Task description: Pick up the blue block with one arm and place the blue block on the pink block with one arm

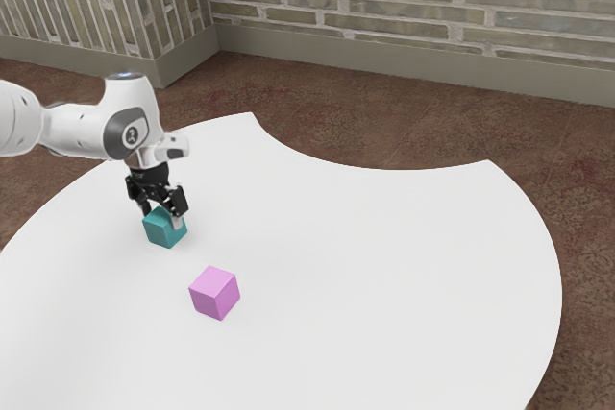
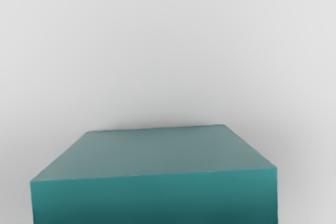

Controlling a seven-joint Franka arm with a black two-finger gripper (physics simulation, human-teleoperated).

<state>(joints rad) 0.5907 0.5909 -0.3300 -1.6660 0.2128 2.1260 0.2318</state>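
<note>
White table [image 1: 384, 266], brick walls behind. Blue block [image 1: 163, 229] sits near pink block [image 1: 213, 292], up and to exterior view's left of it, not touching. Gripper [image 1: 165, 210] is low over blue block; can't tell if clamped. Carry likely runs toward pink.
</note>
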